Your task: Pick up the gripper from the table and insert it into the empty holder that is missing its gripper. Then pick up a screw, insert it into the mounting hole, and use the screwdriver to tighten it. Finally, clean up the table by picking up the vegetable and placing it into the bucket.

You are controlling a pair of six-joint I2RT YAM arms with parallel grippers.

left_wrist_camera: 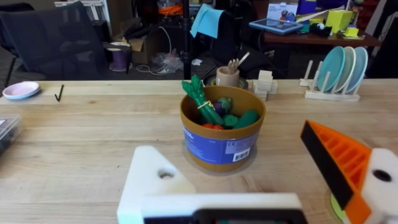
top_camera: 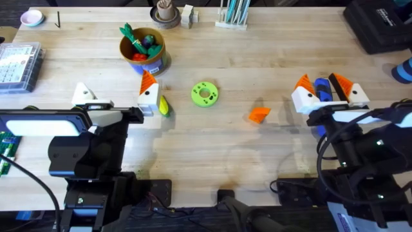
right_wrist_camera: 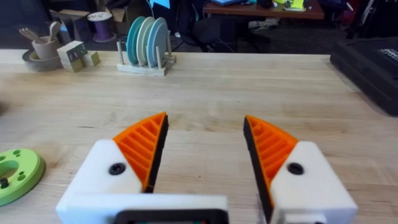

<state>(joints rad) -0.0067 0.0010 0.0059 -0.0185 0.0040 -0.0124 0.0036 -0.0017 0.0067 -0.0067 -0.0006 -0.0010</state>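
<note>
A: Where's the gripper?
B: The orange wedge (top_camera: 259,115) lies loose on the table (top_camera: 212,148), right of the green disc (top_camera: 205,94) and well left of the right gripper (top_camera: 330,91).

A: And the holder?
B: It's the plain white finger (top_camera: 82,94) on the left gripper (top_camera: 116,98); its other finger carries an orange pad (top_camera: 148,82). The fingers stand wide apart with nothing between them.

A: The right one?
B: Its fingers are spread as well. Nothing sits between them in the right wrist view.

A: The vegetable?
B: A small yellow piece (top_camera: 163,106) lies just beside the left gripper's orange-tipped finger, possibly touching.

A: And the bucket?
B: The bucket (top_camera: 143,49) stands upright beyond the left gripper, holding red and green toy vegetables (left_wrist_camera: 214,112).
</note>
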